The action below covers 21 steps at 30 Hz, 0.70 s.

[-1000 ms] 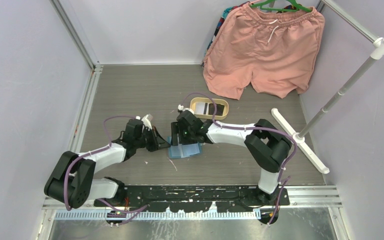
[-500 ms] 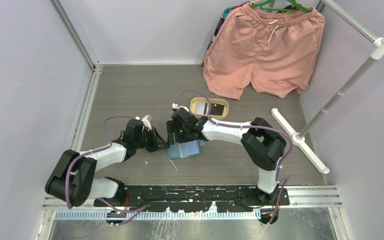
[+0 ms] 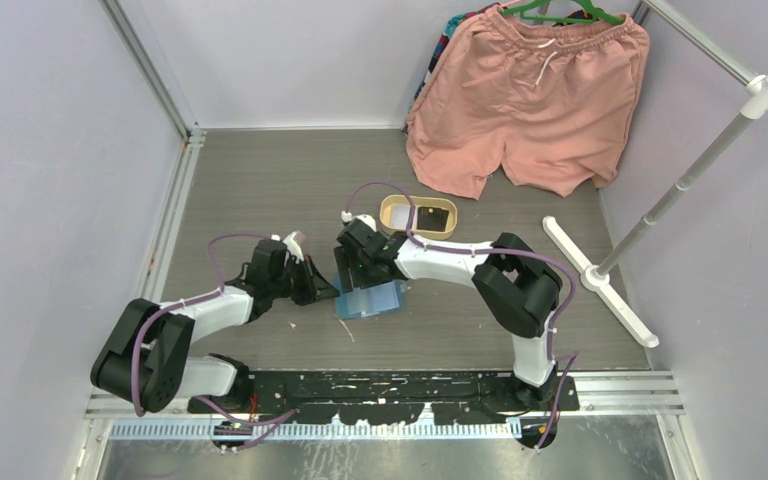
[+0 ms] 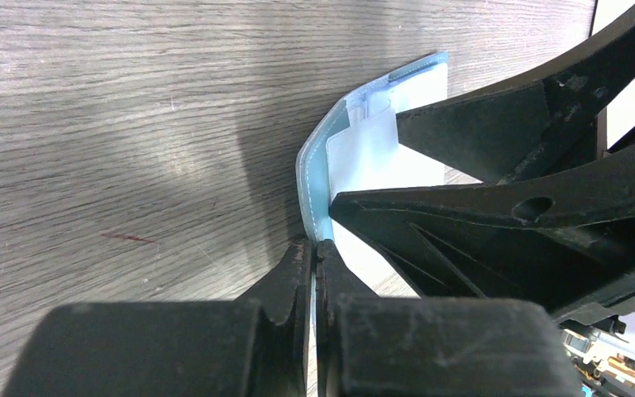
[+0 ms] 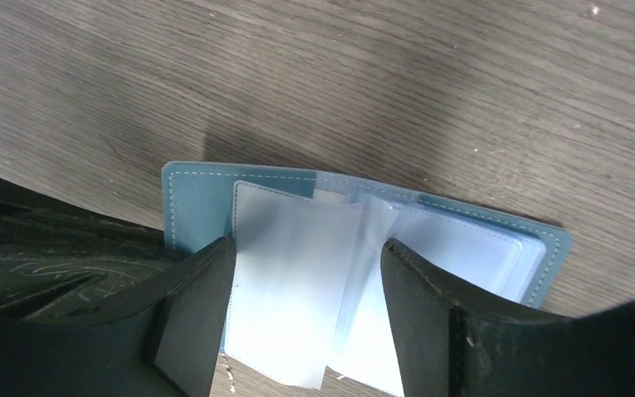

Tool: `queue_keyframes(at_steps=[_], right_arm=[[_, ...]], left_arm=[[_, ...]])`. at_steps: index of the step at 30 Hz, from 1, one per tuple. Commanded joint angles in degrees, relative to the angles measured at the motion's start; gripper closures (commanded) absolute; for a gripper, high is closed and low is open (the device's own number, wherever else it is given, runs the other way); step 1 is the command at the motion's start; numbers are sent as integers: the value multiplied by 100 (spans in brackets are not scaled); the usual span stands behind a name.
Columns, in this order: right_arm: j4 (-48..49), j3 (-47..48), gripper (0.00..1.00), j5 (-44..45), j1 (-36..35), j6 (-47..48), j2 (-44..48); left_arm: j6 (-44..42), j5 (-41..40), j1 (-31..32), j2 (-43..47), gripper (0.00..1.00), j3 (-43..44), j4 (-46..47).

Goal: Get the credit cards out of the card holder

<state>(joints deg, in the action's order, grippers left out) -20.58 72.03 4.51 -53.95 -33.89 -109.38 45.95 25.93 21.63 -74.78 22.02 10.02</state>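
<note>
The teal-blue card holder [image 3: 372, 299] lies open on the table between both arms, its pale clear sleeves [image 5: 293, 273] fanned upward. At its left edge my left gripper [image 4: 315, 250] is shut on the holder's blue cover [image 4: 314, 178], pinching it thinly between the jaws. My right gripper [image 5: 306, 256] hangs open right over the sleeves, one finger [image 5: 194, 306] by the left sleeve's edge and the other over the right page. No card shows in the sleeves. A dark credit card [image 3: 431, 215] lies in the oval tan tray [image 3: 392, 207] behind.
Pink shorts [image 3: 530, 100] hang on a green hanger at the back right. A white rack pole with a flat base [image 3: 600, 282] stands on the right. Metal frame rails [image 3: 175, 190] border the table on the left.
My right gripper has shifted a little left over the card holder, still open. The left gripper has stayed shut on the cover.
</note>
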Motion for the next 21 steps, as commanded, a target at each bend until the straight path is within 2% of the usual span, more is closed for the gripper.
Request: queue_keyframes(at_steps=[1,7,15,21], right_arm=[[-784,-31,30,751,-23,366,107],[-1461,-116,28,1548,-26,617,420],[-2147,-113,21,2795,-6,694,663],[-2632,205,17,3691,64,620,813]], left_arm=[[-73,137,10,29,100,70,370],[-119,123,15,-25,100,105,350],[-170,97,10,-6,100,101,312],[-231,43,8,56,100,120,205]])
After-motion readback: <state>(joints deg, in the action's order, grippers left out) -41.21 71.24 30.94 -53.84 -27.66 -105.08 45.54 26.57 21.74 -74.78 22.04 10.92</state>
